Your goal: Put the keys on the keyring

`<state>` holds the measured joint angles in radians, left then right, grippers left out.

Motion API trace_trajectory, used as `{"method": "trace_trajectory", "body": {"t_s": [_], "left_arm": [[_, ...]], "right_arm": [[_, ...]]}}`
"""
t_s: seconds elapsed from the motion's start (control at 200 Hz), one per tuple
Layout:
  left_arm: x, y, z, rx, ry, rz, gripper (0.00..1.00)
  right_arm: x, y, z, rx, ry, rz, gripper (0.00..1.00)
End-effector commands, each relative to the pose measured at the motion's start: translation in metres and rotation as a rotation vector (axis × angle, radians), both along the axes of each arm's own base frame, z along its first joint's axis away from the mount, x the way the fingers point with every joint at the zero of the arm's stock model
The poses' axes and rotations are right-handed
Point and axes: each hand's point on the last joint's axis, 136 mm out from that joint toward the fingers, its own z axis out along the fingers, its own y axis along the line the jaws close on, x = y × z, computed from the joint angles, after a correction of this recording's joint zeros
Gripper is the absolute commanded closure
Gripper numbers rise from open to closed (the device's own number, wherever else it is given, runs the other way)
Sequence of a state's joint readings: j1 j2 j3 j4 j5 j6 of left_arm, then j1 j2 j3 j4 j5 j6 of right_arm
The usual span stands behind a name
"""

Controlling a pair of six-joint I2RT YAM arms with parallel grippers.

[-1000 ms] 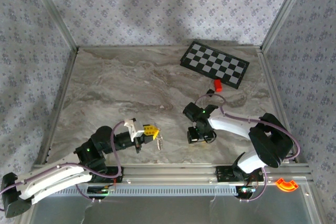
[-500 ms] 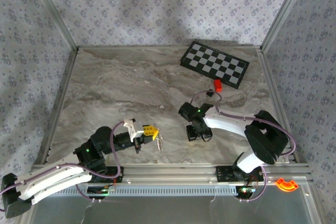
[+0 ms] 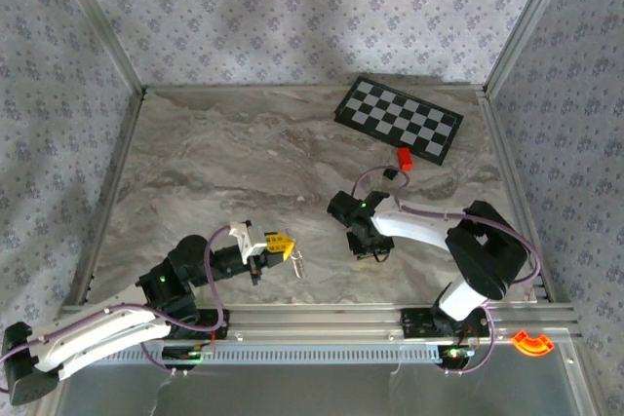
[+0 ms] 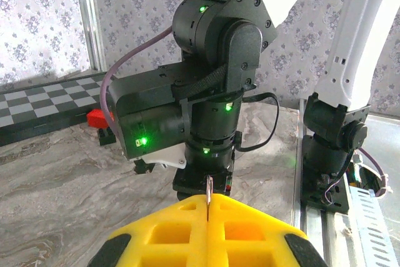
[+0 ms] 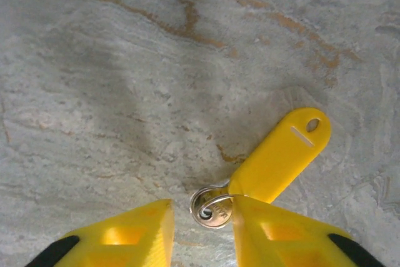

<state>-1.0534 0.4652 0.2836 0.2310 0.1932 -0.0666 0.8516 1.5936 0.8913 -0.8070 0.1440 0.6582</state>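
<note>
My left gripper (image 3: 284,245) is shut on the keyring (image 4: 208,187), a thin silver loop seen edge-on, sticking up between the yellow fingertips. In the top view a small silvery piece (image 3: 299,262) hangs just right of those fingers. My right gripper (image 5: 201,207) points straight down at the marble table (image 5: 125,79), jaws apart. Between its yellow fingers (image 5: 140,226) lies the round head of a silver key (image 5: 211,211) with a small wire ring through it. A flat yellow tag (image 5: 281,154) joined to it runs up and right, its near end under the right finger. In the top view the right gripper (image 3: 365,244) is right of the left one.
A checkerboard (image 3: 400,121) lies at the back right, with a small red block (image 3: 404,157) and a black block (image 3: 392,172) in front of it. The right arm's black wrist (image 4: 215,60) stands close in front of the left gripper. A metal rail (image 3: 322,317) borders the near edge.
The right gripper has shifted a little left and back toward the table's middle, and its jaws have narrowed. The left gripper has stayed put, still shut.
</note>
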Motion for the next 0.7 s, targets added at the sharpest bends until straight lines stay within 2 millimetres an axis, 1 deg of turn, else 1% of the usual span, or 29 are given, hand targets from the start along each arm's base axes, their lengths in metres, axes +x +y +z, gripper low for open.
{"method": "trace_trajectory", "body": {"t_s": [0.0, 0.18, 0.345, 0.695], "left_arm": [[0.001, 0.003, 0.011, -0.043, -0.011, 0.01, 1.0], [0.001, 0.003, 0.012, -0.045, -0.014, 0.01, 1.0], [0.001, 0.003, 0.013, -0.046, -0.015, 0.01, 1.0], [0.0, 0.004, 0.013, -0.048, -0.016, 0.005, 1.0]], "right_arm": [[0.003, -0.004, 0.0, -0.045, -0.007, -0.018, 0.72], [0.006, -0.008, 0.0, -0.084, -0.02, -0.009, 0.75], [0.007, -0.009, 0.002, -0.099, -0.038, -0.003, 0.81], [0.0, 0.004, 0.007, -0.072, -0.04, 0.037, 0.94]]}}
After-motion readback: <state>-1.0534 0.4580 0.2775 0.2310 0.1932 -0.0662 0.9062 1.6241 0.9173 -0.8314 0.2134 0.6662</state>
